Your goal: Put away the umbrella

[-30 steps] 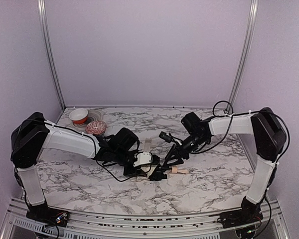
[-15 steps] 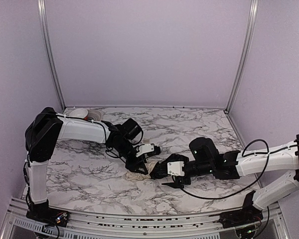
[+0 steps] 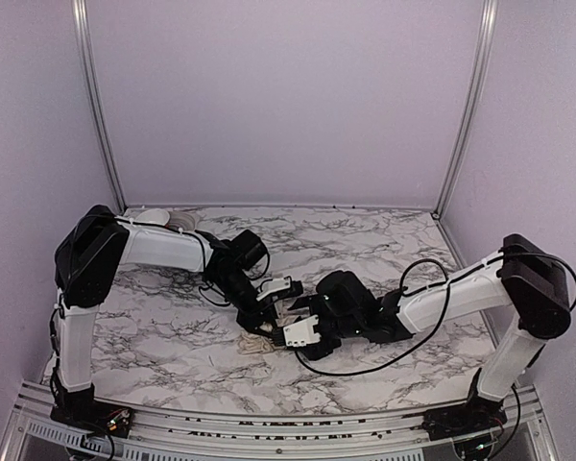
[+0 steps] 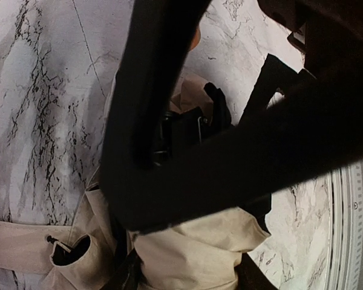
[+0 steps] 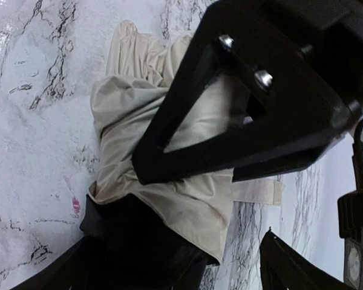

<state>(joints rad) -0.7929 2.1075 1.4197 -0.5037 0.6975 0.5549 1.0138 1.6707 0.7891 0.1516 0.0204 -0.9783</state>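
Note:
The umbrella [image 3: 261,334] lies collapsed in a bunch on the marble table, cream fabric over black underside. My left gripper [image 3: 269,312] comes in from the back left, and in the left wrist view its jaws [image 4: 186,279] are shut on a fold of the cream fabric [image 4: 190,248]. My right gripper [image 3: 290,332] lies low against the bunch from the right. In the right wrist view it [image 5: 184,269] is open, with the umbrella's black and cream bundle [image 5: 169,199] by its left finger. A cream closure strap [image 5: 257,192] lies flat on the table. The wooden knob is not clearly visible.
A white bowl [image 3: 152,217] and a pale dish [image 3: 184,223] stand at the back left corner, partly behind the left arm. Lilac walls close the back and sides. A metal rail [image 3: 269,423] runs along the near edge. A black cable [image 3: 365,365] loops under the right arm.
The right gripper has moved left and closer, up against the umbrella bunch. The left gripper has stayed on the bunch, shifting only slightly.

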